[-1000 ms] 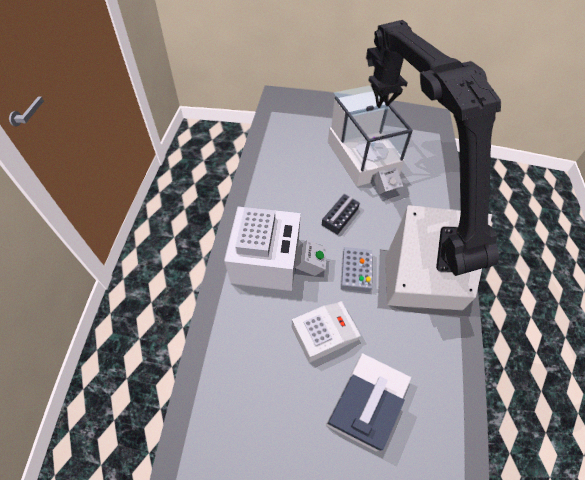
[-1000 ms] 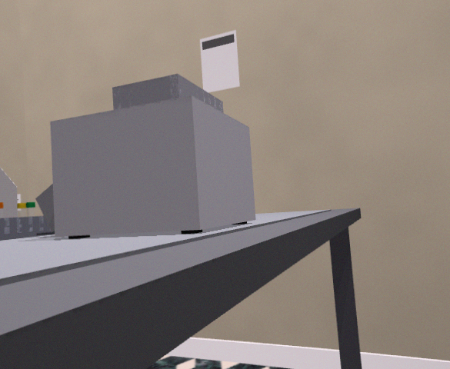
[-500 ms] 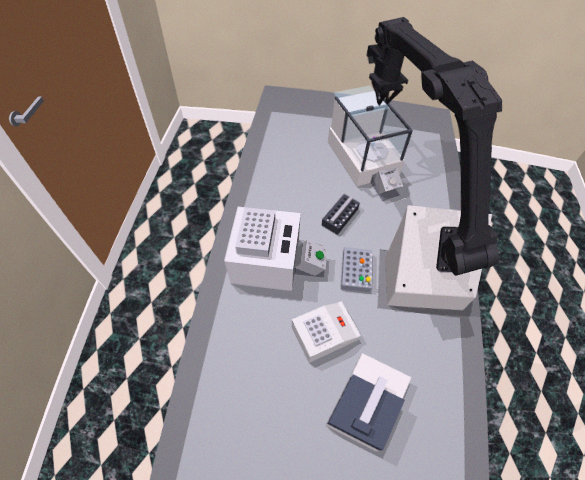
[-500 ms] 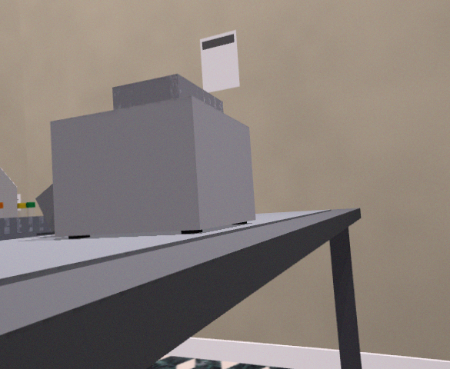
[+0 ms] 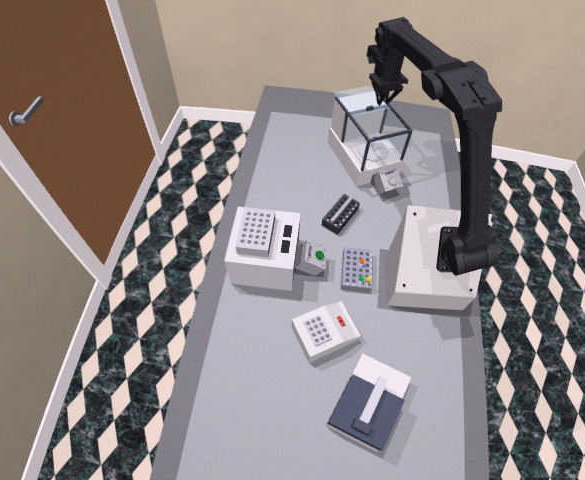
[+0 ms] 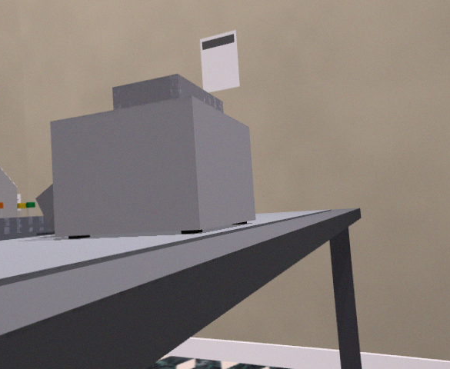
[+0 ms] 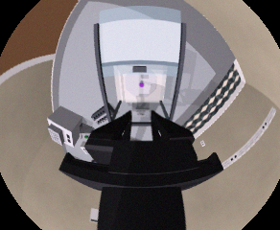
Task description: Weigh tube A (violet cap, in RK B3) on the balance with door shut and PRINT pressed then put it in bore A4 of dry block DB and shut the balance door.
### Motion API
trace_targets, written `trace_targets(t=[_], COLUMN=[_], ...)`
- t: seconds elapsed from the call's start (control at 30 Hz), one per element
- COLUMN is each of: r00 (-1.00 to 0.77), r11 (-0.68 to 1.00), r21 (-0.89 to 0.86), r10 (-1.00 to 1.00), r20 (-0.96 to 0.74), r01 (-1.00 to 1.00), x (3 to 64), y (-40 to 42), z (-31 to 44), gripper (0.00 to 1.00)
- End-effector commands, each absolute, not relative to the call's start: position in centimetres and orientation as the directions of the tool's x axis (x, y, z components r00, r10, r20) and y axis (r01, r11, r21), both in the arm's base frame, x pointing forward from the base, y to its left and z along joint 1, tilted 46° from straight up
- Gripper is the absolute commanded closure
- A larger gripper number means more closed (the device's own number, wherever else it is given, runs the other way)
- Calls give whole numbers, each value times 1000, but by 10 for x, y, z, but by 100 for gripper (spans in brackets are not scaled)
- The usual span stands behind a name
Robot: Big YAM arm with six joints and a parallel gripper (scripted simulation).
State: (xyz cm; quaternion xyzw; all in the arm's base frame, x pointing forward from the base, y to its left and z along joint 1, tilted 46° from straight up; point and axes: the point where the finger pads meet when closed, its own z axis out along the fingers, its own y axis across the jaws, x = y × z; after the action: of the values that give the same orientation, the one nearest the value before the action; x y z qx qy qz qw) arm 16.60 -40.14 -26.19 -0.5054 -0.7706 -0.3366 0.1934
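Tube A, seen as a violet cap (image 5: 374, 137) (image 7: 141, 84), is inside the glass box, over the pan area of the balance (image 5: 343, 155); its exact place on the pan is hard to tell. The balance door (image 5: 355, 99) (image 7: 140, 40) is slid back, its dark handle (image 5: 369, 108) (image 7: 139, 69) towards the rear, leaving the top open in front of it. My gripper (image 5: 382, 100) (image 7: 141, 113) is partly open and empty, above the box near the handle. The PRINT key (image 5: 392, 181) is on the sloping front. The dry block (image 5: 303, 343) shows empty bores.
The rack (image 5: 357, 251) holds orange, green and yellow capped tubes. The magnet block (image 5: 340, 213) stands between balance and rack. The mixer (image 5: 261, 272) (image 6: 125, 171) and the spectrophotometer (image 5: 385, 369) stand further off. Dark posts (image 5: 365, 153) edge the glass box.
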Motion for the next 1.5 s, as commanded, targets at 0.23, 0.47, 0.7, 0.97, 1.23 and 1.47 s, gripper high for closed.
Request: trace_targets(t=[0.23, 0.47, 0.7, 0.97, 1.23, 1.47], r00=[-421, -549, -720, -845, -956, -989], r11=[274, 367, 482, 587, 677, 704], r21=[324, 411, 537, 610, 676, 696], r10=[668, 619, 510, 414, 237, 133], r20=[614, 562, 471, 339, 174, 60], r01=[906, 835, 692, 532, 291, 137], x=[171, 176, 173, 179, 195, 193], y=[-417, -427, -419, -436, -441, -447], z=[-257, -269, -275, -278, -286, -291], gripper=[70, 70, 70, 70, 70, 70])
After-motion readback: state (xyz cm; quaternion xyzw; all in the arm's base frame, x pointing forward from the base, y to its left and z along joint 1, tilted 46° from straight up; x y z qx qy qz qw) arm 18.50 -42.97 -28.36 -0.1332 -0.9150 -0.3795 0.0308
